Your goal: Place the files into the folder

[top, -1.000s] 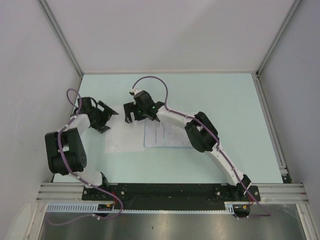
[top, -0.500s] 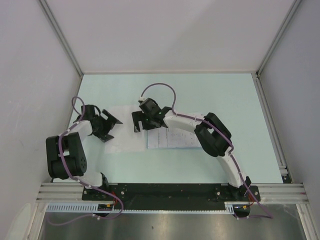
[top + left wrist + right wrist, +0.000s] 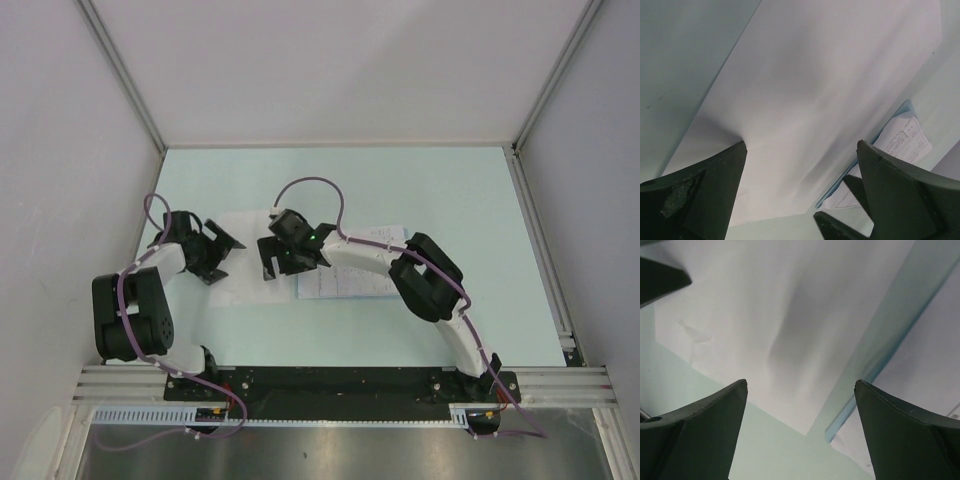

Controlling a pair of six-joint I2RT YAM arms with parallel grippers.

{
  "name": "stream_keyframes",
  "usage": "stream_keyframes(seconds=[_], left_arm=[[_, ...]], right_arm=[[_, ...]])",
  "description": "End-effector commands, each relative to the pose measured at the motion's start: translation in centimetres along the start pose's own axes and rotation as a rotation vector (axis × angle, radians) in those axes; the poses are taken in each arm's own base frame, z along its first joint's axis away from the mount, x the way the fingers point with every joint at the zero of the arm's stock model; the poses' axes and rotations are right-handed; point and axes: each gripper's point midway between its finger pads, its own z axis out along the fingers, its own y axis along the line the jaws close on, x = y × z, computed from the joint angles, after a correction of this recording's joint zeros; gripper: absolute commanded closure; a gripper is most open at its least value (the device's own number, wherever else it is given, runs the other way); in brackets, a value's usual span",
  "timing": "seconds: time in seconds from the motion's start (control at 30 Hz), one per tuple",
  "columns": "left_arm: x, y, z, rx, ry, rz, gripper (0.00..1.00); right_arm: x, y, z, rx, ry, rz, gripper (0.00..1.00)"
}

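Print on the files (image 3: 345, 283) too small to read, folder (image 3: 872, 360) edge blurred and cropped.

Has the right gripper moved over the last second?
Yes. The right gripper has come toward the arm bases and slightly right, away from the far edge of the table.

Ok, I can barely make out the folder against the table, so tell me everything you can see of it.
The folder shows mainly as a thin, translucent pale-blue plastic band with a straight edge and one corner, lying flat on the mint table. A blank white sheet borders one side of that band and a printed sheet the other; whether either is inside or merely on top cannot be told. From above it is nearly indistinguishable.
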Motion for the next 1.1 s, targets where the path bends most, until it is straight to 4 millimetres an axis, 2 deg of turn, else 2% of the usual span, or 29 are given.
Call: stream_keyframes(seconds=[0.0, 0.03, 0.2, 0.37, 0.67, 0.9, 1.07], left_arm=[[1.2, 1.5, 0.4, -0.035, 0.015, -0.009, 0.01], [1.2, 1.5, 0.4, -0.036, 0.014, -0.012, 0.00], [1.1, 1.6, 0.1, -0.044, 0.002, -0.015, 0.01], [1.6, 2.2, 0.1, -0.058, 0.003, -0.043, 0.01], [2.5, 3.0, 0.2, -0.073, 0.024, -0.068, 0.00], [2.7, 3.1, 0.4, -0.073, 0.030, -0.071, 0.00], [2.8, 3.2, 0.4, -0.070, 0.031, -0.068, 0.00]], right_arm=[[-0.6, 2.1, -2.1, -0.036, -0.031, 0.050, 0.11], [0.3, 1.7, -1.7, -0.026, -0.015, 0.075, 0.12], [1.1, 0.4, -1.1, 0.025, -0.001, 0.137, 0.15], [2.6, -0.2, 0.6, 0.050, 0.042, 0.240, 0.16], [4.1, 0.3, 2.3, 0.028, 0.097, 0.355, 0.15], [4.5, 0.0, 3.0, 0.043, 0.091, 0.368, 0.14], [4.7, 0.8, 3.5, 0.021, 0.097, 0.342, 0.14]])
